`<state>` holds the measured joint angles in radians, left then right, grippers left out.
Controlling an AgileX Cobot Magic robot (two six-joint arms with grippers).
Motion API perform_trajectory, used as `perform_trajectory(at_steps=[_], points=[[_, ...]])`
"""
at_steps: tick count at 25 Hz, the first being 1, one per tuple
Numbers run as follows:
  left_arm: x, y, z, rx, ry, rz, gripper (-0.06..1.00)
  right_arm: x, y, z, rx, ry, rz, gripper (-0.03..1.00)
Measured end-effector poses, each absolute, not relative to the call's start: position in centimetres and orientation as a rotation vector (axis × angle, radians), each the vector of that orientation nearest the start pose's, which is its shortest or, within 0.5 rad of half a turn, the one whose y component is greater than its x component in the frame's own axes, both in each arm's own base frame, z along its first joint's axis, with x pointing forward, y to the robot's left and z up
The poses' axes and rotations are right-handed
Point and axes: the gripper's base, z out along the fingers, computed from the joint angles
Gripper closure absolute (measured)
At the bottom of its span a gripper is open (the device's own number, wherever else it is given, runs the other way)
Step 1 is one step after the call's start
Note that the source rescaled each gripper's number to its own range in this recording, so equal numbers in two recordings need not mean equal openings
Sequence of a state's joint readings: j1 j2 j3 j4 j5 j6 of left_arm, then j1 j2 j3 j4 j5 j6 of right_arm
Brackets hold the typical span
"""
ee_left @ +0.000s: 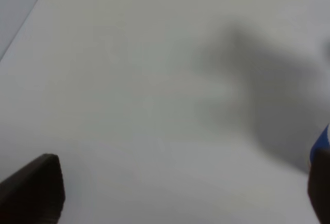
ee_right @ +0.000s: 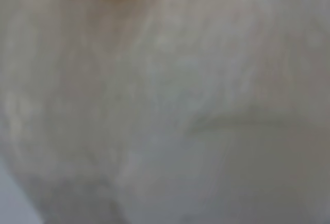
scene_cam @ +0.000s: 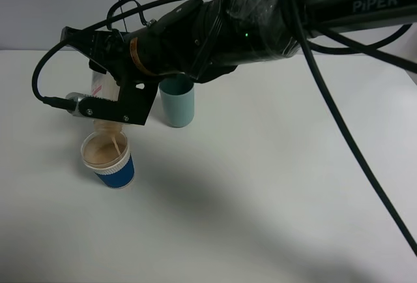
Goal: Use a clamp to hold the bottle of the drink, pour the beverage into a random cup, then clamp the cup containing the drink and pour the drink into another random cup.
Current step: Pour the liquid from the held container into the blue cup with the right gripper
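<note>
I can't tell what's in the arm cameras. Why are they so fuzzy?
Right wrist view: total blur, the drink bottle sits too close to focus. Left wrist view: soft too, grey shadow across the white table. Exterior high view: sharp, evenly lit, faint shadows.

The black right arm (scene_cam: 260,15) reaches across to the left side, wrist tipped down, its right end effector (scene_cam: 111,104) squeezed tight on the small pale-peach plastic bottle (scene_cam: 99,89), while the left end effector (ee_left: 178,193) has its dark fingers spread wide.
</note>
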<state>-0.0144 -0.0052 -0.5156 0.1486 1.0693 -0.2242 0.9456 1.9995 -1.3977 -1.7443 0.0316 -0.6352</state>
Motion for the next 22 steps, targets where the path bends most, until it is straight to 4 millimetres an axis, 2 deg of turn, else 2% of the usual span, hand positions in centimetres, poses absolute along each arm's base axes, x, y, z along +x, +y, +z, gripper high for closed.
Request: perform_trajectory(at_steps=[7,22], points=[[-0.82,1.19,28.15,-0.221,2.011,0.027,0.06,27.07,37.05,22.53,-2.182,-0.21,-0.902,0.97],[-0.82,1.19,28.15,-0.221,2.011,0.027,0.06,26.79,37.22,22.48,-2.175,-0.239,-0.868,0.97]])
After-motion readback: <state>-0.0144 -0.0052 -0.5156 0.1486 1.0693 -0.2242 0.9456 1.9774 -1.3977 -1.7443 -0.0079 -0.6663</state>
